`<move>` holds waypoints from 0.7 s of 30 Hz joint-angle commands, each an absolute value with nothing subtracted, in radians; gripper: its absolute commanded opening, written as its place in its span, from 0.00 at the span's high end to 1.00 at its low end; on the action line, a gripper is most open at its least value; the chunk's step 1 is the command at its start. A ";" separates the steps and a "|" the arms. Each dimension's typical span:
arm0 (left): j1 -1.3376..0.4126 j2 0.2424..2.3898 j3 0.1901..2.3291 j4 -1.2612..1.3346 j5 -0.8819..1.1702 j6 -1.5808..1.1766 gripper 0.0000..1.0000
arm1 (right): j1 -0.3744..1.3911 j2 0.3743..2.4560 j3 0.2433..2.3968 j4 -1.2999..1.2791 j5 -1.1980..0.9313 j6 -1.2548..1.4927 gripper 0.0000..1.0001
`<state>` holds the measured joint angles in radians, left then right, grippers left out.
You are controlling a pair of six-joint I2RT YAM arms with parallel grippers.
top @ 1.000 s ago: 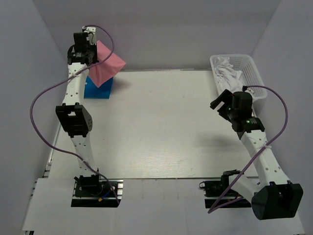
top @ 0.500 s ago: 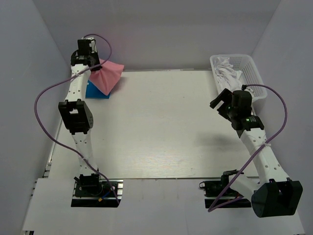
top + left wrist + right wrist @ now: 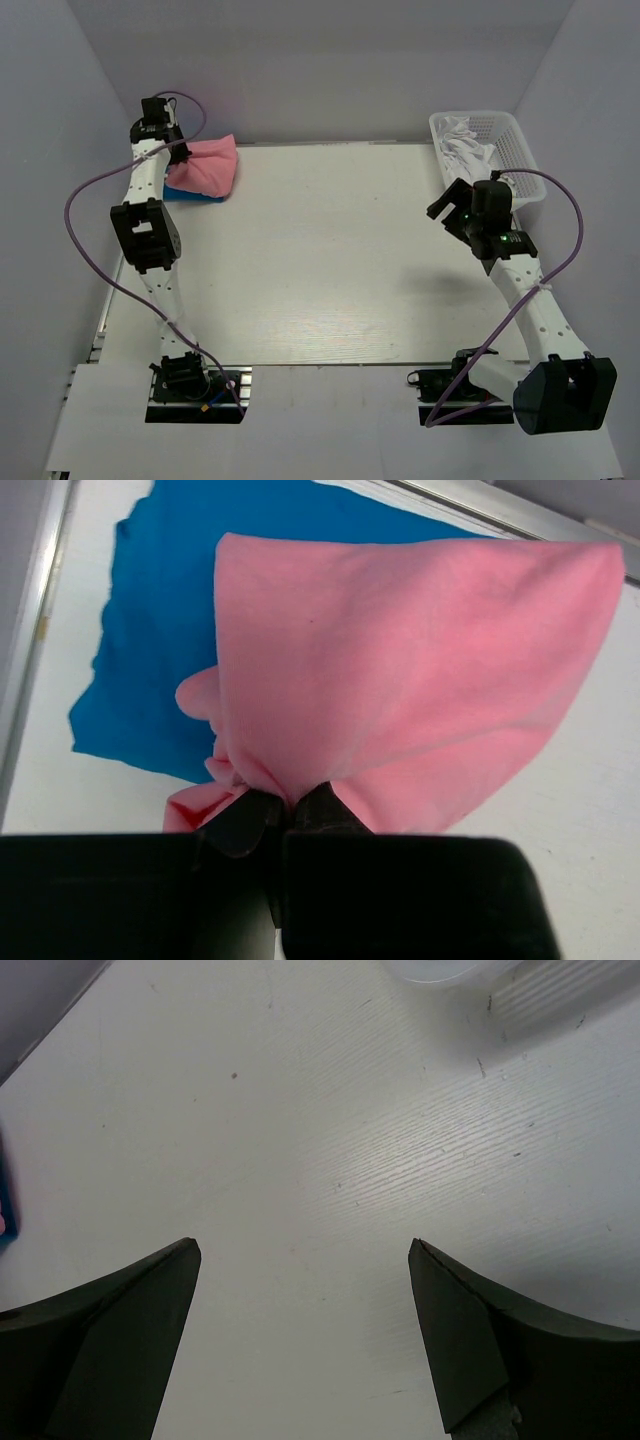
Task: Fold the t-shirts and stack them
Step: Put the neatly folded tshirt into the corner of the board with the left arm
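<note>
1. Two shirts, top view: lays the pink shirt (image 3: 205,165) on the blue shirt (image 3: 195,197) at the far left corner of the table (image 3: 330,260), lower than a second ago; nearly completes the stack.
2. Left wrist: pinches bunched pink cloth in the nearly closed left gripper (image 3: 285,815); awaits release.
3. Right wrist: holds the right gripper (image 3: 300,1260) wide, empty, over the table.

At the far left corner of the table (image 3: 330,260), the upper t-shirt (image 3: 208,165) lies on top of the lower t-shirt (image 3: 192,196), with the left gripper (image 3: 168,152) at its left edge. At the far right corner stands a basket (image 3: 522,165) with cloth (image 3: 465,150) in it. The right gripper (image 3: 450,205) hangs just in front of the basket, over the table.
</note>
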<state>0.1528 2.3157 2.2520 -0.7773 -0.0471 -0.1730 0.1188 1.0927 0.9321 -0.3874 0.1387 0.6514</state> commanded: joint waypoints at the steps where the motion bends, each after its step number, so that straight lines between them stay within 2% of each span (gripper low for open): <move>1: 0.193 2.295 2.272 -0.741 -0.054 -0.172 1.00 | 0.115 1.100 0.983 -0.354 0.127 0.650 0.10; 9: 0.236 2.358 2.283 -0.726 0.037 -0.141 1.00 | 0.117 1.112 0.996 -0.356 0.124 0.655 0.10; 11: 0.245 2.370 2.283 -0.726 0.049 -0.141 0.96 | 0.117 1.114 0.996 -0.356 0.124 0.655 0.10; 13: 0.255 2.370 2.283 -0.726 0.077 -0.132 0.52 | 0.117 1.123 0.999 -0.359 0.123 0.658 0.10; 14: 0.255 2.379 2.295 -0.726 0.077 -0.121 0.18 | 0.117 1.126 1.000 -0.359 0.118 0.658 0.10; 15: 0.255 2.379 2.295 -0.726 0.077 -0.121 0.00 | 0.118 1.134 1.003 -0.357 0.111 0.658 0.10; 21: 0.255 2.310 2.304 -0.726 0.037 -0.167 0.00 | 0.115 1.157 1.008 -0.348 0.068 0.655 0.10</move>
